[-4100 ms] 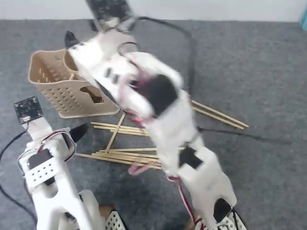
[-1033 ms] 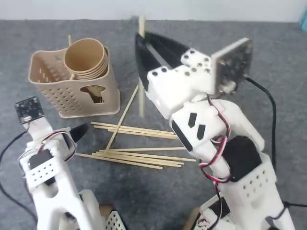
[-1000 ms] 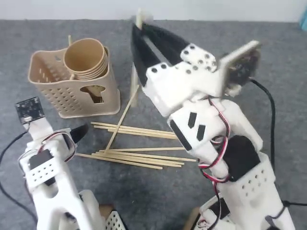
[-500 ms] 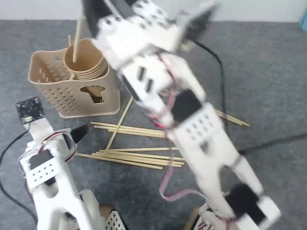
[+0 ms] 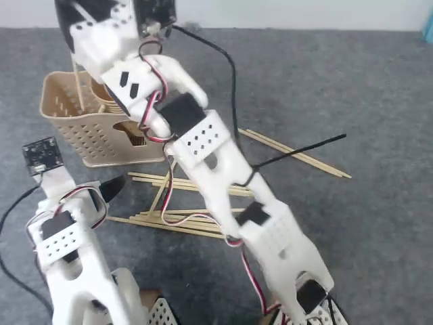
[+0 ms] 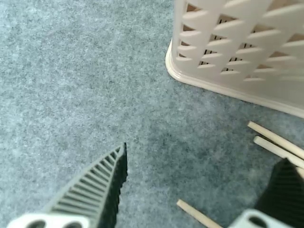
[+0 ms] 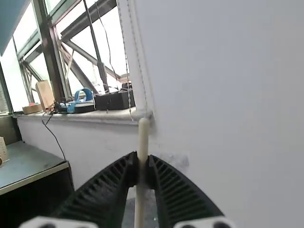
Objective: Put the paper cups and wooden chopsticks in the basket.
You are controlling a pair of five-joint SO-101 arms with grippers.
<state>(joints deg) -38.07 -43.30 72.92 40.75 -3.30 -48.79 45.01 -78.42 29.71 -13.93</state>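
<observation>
My right gripper (image 5: 71,34) hangs above the far left end of the beige basket (image 5: 74,128), shut on one wooden chopstick (image 5: 76,84) that points down into it. In the right wrist view the jaws of the gripper (image 7: 141,171) pinch the chopstick (image 7: 142,137) upright. Stacked paper cups (image 5: 103,93) stand in the basket, mostly hidden behind the arm. More chopsticks (image 5: 183,183) lie on the grey carpet in front of the basket. My left gripper (image 5: 108,189) rests low near the basket's front corner, open and empty (image 6: 204,156), with the basket wall (image 6: 237,47) just ahead.
A second bundle of chopsticks (image 5: 169,222) lies nearer the arms' bases and two more (image 5: 298,154) lie off to the right. The right arm and its black cable (image 5: 298,150) stretch across the middle. Chopstick ends (image 6: 275,142) lie close to the left gripper.
The right arm has swung left with the chopstick, from over the middle of the carpet to above the basket's far left end. The left arm has stayed put.
</observation>
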